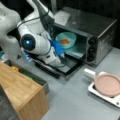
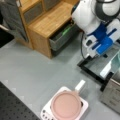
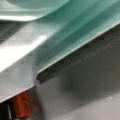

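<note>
Front view, arm: the white arm [image 1: 33, 42] reaches to the open toaster oven [image 1: 85, 35]; its blue-trimmed claw [image 1: 58, 51] sits at the oven mouth above the lowered door [image 1: 62, 66].
Front view, bowl: a teal bowl [image 1: 66, 40] with something orange [image 1: 65, 41] inside rests in the oven, just beside the claw.
Front view, claw state: cannot tell whether the fingers are apart or together.
Front view, bench: in both front views a pink pan [image 2: 66, 105] sits on a white base [image 2: 85, 106] on the grey bench [image 2: 32, 70], well apart from the oven.
Front view, cabinet: a wooden cabinet [image 2: 47, 22] with an open drawer [image 2: 61, 37].
Wrist view: teal bowl rim [image 3: 32, 7] close above a metal ledge; the claw's fingers are not visible.
</note>
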